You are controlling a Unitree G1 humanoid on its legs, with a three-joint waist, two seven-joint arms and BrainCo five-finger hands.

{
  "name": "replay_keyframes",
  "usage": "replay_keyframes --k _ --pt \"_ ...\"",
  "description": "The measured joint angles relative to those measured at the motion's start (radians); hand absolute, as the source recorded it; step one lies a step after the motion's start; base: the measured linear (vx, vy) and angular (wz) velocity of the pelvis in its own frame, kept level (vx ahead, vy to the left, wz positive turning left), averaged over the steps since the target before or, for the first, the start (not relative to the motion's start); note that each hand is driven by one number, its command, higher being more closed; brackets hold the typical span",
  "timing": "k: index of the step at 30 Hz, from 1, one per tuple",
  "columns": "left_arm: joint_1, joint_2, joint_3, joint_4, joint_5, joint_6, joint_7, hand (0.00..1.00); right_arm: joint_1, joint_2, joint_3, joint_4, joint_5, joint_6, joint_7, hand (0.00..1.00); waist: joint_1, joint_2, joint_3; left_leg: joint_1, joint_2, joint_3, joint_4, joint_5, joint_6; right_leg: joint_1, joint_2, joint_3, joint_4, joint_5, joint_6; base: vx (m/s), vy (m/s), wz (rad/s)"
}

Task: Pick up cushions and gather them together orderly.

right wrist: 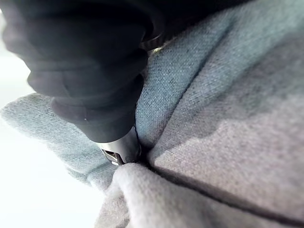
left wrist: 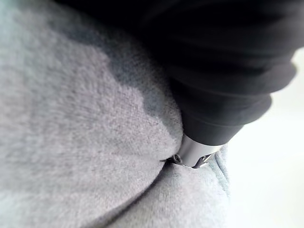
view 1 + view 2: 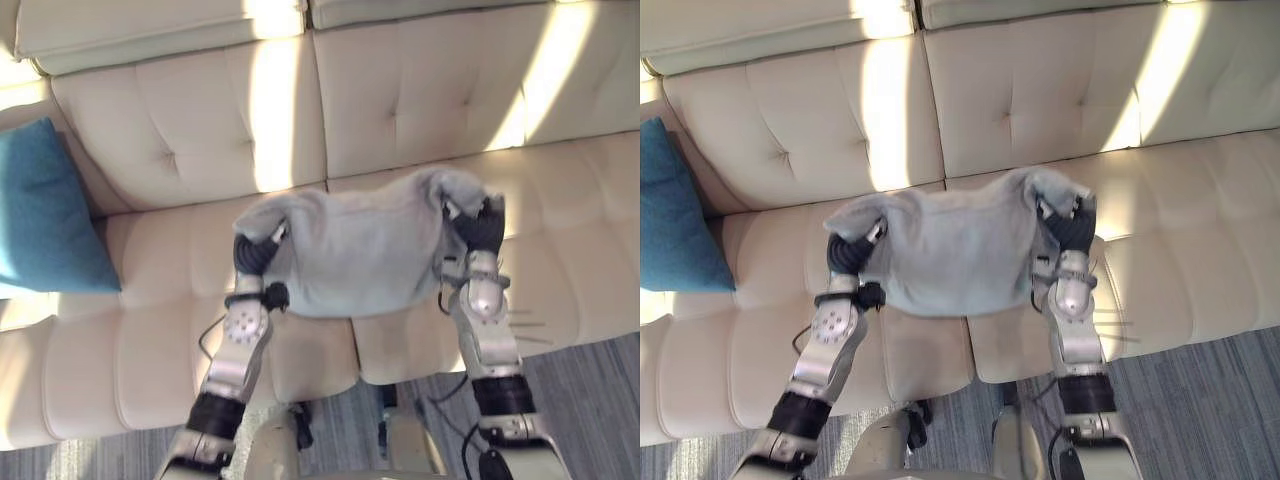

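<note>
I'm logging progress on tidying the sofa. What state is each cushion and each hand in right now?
grey cushion: clamped between both hands over the sofa seat, its top corners bunched.
teal cushion: propped at the sofa's left end, untouched.
left hand: pressed into the grey cushion's left side.
right hand: pressed into its right side.

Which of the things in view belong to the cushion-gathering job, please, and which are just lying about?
Part of the job:
- grey cushion, between the left hand and the right hand
- blue cushion, at the left end of the cream sofa

Just there:
- cream sofa itself
- grey carpet in front of it
</note>
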Motion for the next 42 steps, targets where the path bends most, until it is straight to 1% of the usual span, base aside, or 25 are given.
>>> replay_keyframes --k 1,3,5,6,7,9,10,12,15,16,17,18,19,21,22,23,25,27,30,32,34,36,39,41,42 --pt "-0.027 0.004 0.001 0.013 0.007 0.0 0.017 1.0 -0.032 -0.005 0.0 0.015 -0.009 0.0 -0.009 1.0 0.001 0.001 0.001 -0.006 0.0 -0.002 0.0 0.003 -0.003 -0.005 0.0 0.0 0.0 0.0 0.0 -0.06 -0.027 0.08" --pt "-0.165 0.029 0.016 0.071 0.034 0.0 0.072 1.0 -0.179 -0.033 0.0 0.078 -0.033 0.0 -0.047 1.0 0.002 0.005 0.049 -0.018 -0.001 -0.023 0.0 0.025 -0.002 -0.008 -0.001 -0.013 0.004 0.0 0.0 -0.09 -0.033 0.19" --pt "-0.257 0.042 0.032 0.112 0.043 -0.001 0.105 1.0 -0.267 -0.043 -0.001 0.115 -0.043 -0.001 -0.072 1.0 0.003 0.009 0.067 -0.046 -0.001 -0.032 -0.005 0.041 -0.005 -0.044 0.002 -0.018 0.02 0.0 0.0 -0.13 -0.027 0.14" --pt "-0.339 0.058 0.052 0.157 0.055 -0.001 0.127 1.0 -0.346 -0.053 -0.004 0.155 -0.054 -0.001 -0.09 1.0 0.003 0.011 0.091 -0.06 -0.012 -0.037 -0.03 0.07 -0.003 -0.071 0.001 -0.021 0.033 0.0 0.0 -0.13 -0.017 0.1" --pt "-0.367 0.063 0.057 0.174 0.055 0.0 0.131 1.0 -0.371 -0.056 -0.005 0.17 -0.054 -0.001 -0.093 1.0 0.003 0.013 0.101 -0.063 -0.014 -0.04 -0.04 0.08 -0.002 -0.079 0.001 -0.021 0.036 0.0 0.0 -0.13 -0.017 0.16" --pt "-0.472 0.085 0.071 0.224 0.056 0.0 0.163 1.0 -0.479 -0.06 -0.012 0.246 -0.061 -0.001 -0.119 1.0 0.007 0.022 0.129 -0.089 -0.019 -0.046 -0.085 0.12 -0.005 -0.121 0.002 -0.023 0.038 0.004 -0.007 -0.12 -0.019 0.09" --pt "-0.488 0.088 0.075 0.231 0.056 0.0 0.169 1.0 -0.498 -0.06 -0.012 0.262 -0.061 -0.001 -0.123 1.0 0.008 0.021 0.137 -0.09 -0.02 -0.047 -0.096 0.129 -0.004 -0.128 0.002 -0.023 0.041 0.005 -0.008 -0.09 -0.018 0.07" --pt "-0.56 0.097 0.084 0.279 0.056 0.001 0.186 1.0 -0.565 -0.062 -0.036 0.321 -0.061 0.001 -0.135 1.0 0.011 0.031 0.171 -0.094 -0.027 -0.052 -0.137 0.164 -0.004 -0.153 0.003 -0.025 0.053 0.005 -0.008 -0.09 -0.018 0.08" --pt "-0.604 0.101 0.082 0.304 0.054 0.001 0.185 1.0 -0.616 -0.075 -0.052 0.371 -0.059 0.002 -0.139 1.0 0.011 0.041 0.182 -0.12 -0.034 -0.06 -0.168 0.188 -0.005 -0.198 0.006 -0.025 0.07 0.005 -0.008 -0.05 -0.014 0.06" --pt "-0.623 0.097 0.078 0.324 0.053 0.0 0.182 1.0 -0.626 -0.086 -0.057 0.386 -0.053 0.005 -0.14 0.0 0.011 0.047 0.196 -0.121 -0.035 -0.066 -0.173 0.189 -0.005 -0.2 0.006 -0.026 0.07 0.005 -0.008 -0.02 0.012 0.05" --pt "-0.626 0.095 0.078 0.331 0.051 0.0 0.179 0.0 -0.629 -0.086 -0.061 0.391 -0.048 0.005 -0.139 0.0 0.011 0.048 0.201 -0.121 -0.035 -0.067 -0.173 0.189 -0.005 -0.2 0.006 -0.026 0.07 0.005 -0.008 -0.02 0.015 0.04" --pt "-0.631 0.092 0.076 0.348 0.042 -0.004 0.168 0.0 -0.634 -0.086 -0.074 0.406 -0.046 0.005 -0.139 0.0 0.011 0.051 0.204 -0.122 -0.036 -0.067 -0.173 0.189 -0.005 -0.201 0.005 -0.026 0.07 0.005 -0.008 0.0 0.0 0.0" --pt "-0.644 0.093 0.076 0.382 -0.001 -0.02 0.156 0.0 -0.651 -0.091 -0.089 0.436 -0.016 0.006 -0.138 0.0 0.013 0.056 0.206 -0.122 -0.037 -0.068 -0.173 0.189 -0.006 -0.201 0.005 -0.025 0.07 0.005 -0.008 0.0 0.0 0.0" --pt "-0.662 0.096 0.077 0.408 -0.029 -0.024 0.141 0.0 -0.666 -0.101 -0.092 0.451 0.004 0.006 -0.138 0.0 0.016 0.06 0.208 -0.125 -0.037 -0.068 -0.173 0.191 -0.008 -0.206 0.005 -0.024 0.072 0.005 -0.008 0.0 0.0 0.0" --pt "-0.691 0.108 0.08 0.443 -0.047 -0.025 0.132 0.0 -0.688 -0.103 -0.093 0.465 0.02 0.006 -0.137 0.0 0.018 0.061 0.209 -0.135 -0.038 -0.071 -0.174 0.202 -0.023 -0.222 0.003 -0.02 0.082 0.005 -0.008 -0.01 -0.011 -0.04" --pt "-0.702 0.112 0.08 0.456 -0.048 -0.025 0.128 0.0 -0.692 -0.104 -0.094 0.465 0.021 0.006 -0.137 0.0 0.021 0.061 0.209 -0.137 -0.037 -0.071 -0.174 0.203 -0.025 -0.229 0.004 -0.019 0.088 0.005 -0.008 -0.02 -0.021 -0.04" --pt "-0.752 0.138 0.082 0.513 -0.054 -0.022 0.118 0.0 -0.71 -0.103 -0.104 0.474 0.029 0.006 -0.134 0.0 0.027 0.063 0.21 -0.144 -0.039 -0.074 -0.194 0.235 -0.042 -0.247 0.003 -0.016 0.095 0.005 -0.008 -0.03 -0.041 0.01" --pt "-0.783 0.165 0.084 0.536 -0.057 -0.019 0.105 0.0 -0.739 -0.109 -0.115 0.497 0.031 0.006 -0.134 0.0 0.027 0.069 0.214 -0.144 -0.038 -0.075 -0.213 0.253 -0.044 -0.258 0.003 -0.017 0.105 0.005 -0.008 -0.03 -0.036 0.01" --pt "-0.823 0.224 0.088 0.571 -0.057 -0.016 0.079 0.0 -0.785 -0.147 -0.115 0.509 0.06 0.007 -0.131 0.0 0.03 0.078 0.223 -0.145 -0.034 -0.076 -0.227 0.253 -0.043 -0.274 0.011 -0.014 0.116 0.005 -0.008 -0.02 -0.01 -0.04" --pt "-0.831 0.256 0.096 0.571 -0.058 -0.016 0.076 0.0 -0.804 -0.176 -0.115 0.509 0.07 0.007 -0.13 0.0 0.03 0.079 0.225 -0.147 -0.034 -0.076 -0.231 0.253 -0.043 -0.288 0.014 -0.009 0.134 0.004 -0.008 -0.02 -0.009 -0.02" --pt "-0.843 0.279 0.131 0.571 -0.069 -0.016 0.075 0.0 -0.818 -0.213 -0.117 0.503 0.108 0.007 -0.131 0.0 0.036 0.08 0.227 -0.149 -0.034 -0.076 -0.234 0.253 -0.043 -0.305 0.016 -0.006 0.153 0.003 -0.009 -0.04 -0.015 -0.04" --pt "-0.85 0.314 0.162 0.566 -0.106 -0.016 0.074 0.0 -0.818 -0.254 -0.121 0.475 0.148 0.006 -0.13 0.0 0.05 0.08 0.228 -0.151 -0.034 -0.076 -0.239 0.253 -0.044 -0.323 0.016 -0.002 0.178 -0.004 -0.012 -0.02 -0.009 -0.02" --pt "-0.84 0.356 0.173 0.534 -0.146 -0.017 0.067 0.0 -0.815 -0.284 -0.145 0.414 0.182 0.006 -0.127 0.0 0.053 0.076 0.235 -0.151 -0.033 -0.076 -0.239 0.253 -0.044 -0.336 0.014 -0.005 0.209 -0.019 -0.015 -0.03 -0.038 0.05" --pt "-0.782 0.371 0.204 0.454 -0.159 -0.019 0.044 0.0 -0.775 -0.306 -0.158 0.33 0.21 0.002 -0.107 0.0 0.053 0.076 0.239 -0.151 -0.032 -0.078 -0.238 0.253 -0.044 -0.338 0.008 -0.013 0.224 -0.027 -0.015 -0.02 -0.033 0.09" --pt "-0.721 0.372 0.215 0.396 -0.175 -0.022 0.031 0.0 -0.719 -0.323 -0.159 0.274 0.218 -0.002 -0.095 0.0 0.053 0.076 0.239 -0.147 -0.031 -0.08 -0.238 0.253 -0.044 -0.337 0.007 -0.017 0.232 -0.029 -0.016 -0.01 -0.037 0.08"
